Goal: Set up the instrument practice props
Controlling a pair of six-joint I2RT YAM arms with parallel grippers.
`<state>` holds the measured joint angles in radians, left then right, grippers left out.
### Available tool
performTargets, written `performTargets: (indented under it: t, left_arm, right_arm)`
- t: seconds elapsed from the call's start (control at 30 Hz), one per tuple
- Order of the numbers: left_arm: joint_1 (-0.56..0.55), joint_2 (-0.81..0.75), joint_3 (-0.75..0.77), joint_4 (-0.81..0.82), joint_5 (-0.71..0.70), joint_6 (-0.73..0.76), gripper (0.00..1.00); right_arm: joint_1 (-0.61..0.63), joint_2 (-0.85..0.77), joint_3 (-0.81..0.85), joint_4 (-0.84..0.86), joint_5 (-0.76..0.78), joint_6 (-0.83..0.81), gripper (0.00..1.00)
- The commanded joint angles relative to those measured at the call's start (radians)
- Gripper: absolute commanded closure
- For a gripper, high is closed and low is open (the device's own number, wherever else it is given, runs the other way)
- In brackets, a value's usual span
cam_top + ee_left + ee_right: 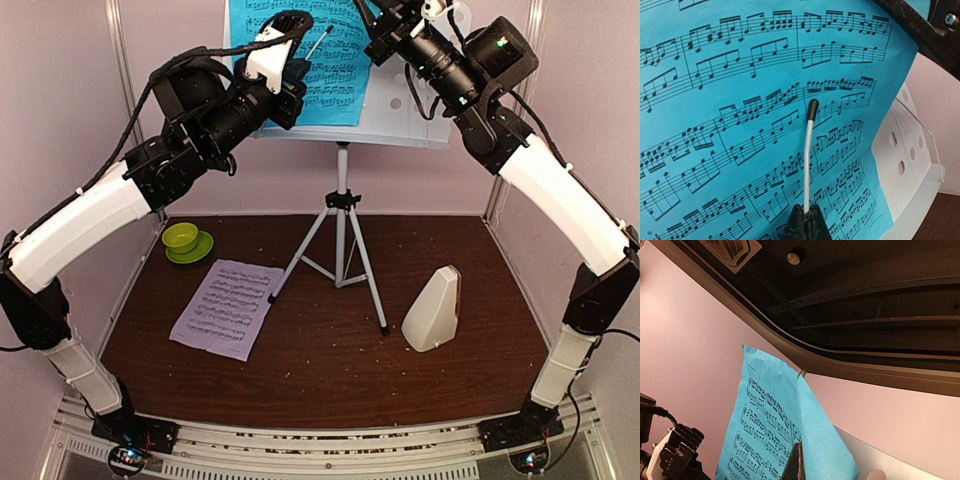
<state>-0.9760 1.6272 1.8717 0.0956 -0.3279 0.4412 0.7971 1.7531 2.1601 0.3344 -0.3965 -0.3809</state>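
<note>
While the lilac page (pixel 225 308) lies flat and the metronome (pixel 433 310) stands upright on the tabletop (pixel 450 390), either side of the tripod (pixel 340 240), the work is higher and farther back, at the stand (pixel 415 128).

Step in hand, as I judge it: pin the cyan page (pixel 740 100) to the stand's face.

- Left jaws: together, clamped on the base of the thin white wire (pixel 807 160). Its black tip rests on the printed side, about mid-page.
- Right jaws: together, pinching the page's upper edge as best my wrist view shows. The paper buckles into a fold there.

To do it well:
- Draw the right pinch gently up and outward to take the fold out before the wire bears down.
- Ease the wire in slowly so the tip slides and does not crease or tear the paper.
- Push square to the stand; I expect a sideways load could tip the tripod.
- The page's lower edge is mostly in view, right of my left arm, so confirm it is seated before letting go.
- Let go on the right only once the wire holds.
</note>
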Motion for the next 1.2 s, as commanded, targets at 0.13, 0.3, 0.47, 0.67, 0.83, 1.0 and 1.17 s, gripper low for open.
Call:
performTargets:
  t: [0.13,0.3,0.47,0.67,0.83,1.0,1.17]
  left_arm:
    - [0.003,-0.024,0.029,0.051,0.032,0.024,1.00]
    - [0.003,-0.024,0.027,0.043,0.027,0.029,1.00]
    - [0.003,-0.021,0.029,0.048,0.021,0.028,1.00]
    - [0.003,-0.015,0.038,0.044,0.018,0.026,0.97]
    - [0.003,-0.007,0.051,0.034,0.014,0.025,0.71]
    - [0.000,-0.007,0.055,0.023,0.030,0.026,0.50]
    - [-0.007,-0.011,0.056,0.019,0.029,0.039,0.45]
  right_arm:
    - [0.010,0.035,0.032,0.056,0.006,0.046,1.00]
    - [0.017,0.038,0.025,0.060,0.004,0.059,1.00]
    - [0.022,0.035,0.014,0.062,0.004,0.059,1.00]
    - [0.021,0.037,0.014,0.074,0.012,0.058,1.00]
    - [0.022,0.039,0.017,0.085,0.015,0.064,1.00]
    - [0.022,0.041,0.014,0.087,0.020,0.069,1.00]
    - [0.023,0.039,0.003,0.102,0.035,0.071,0.92]
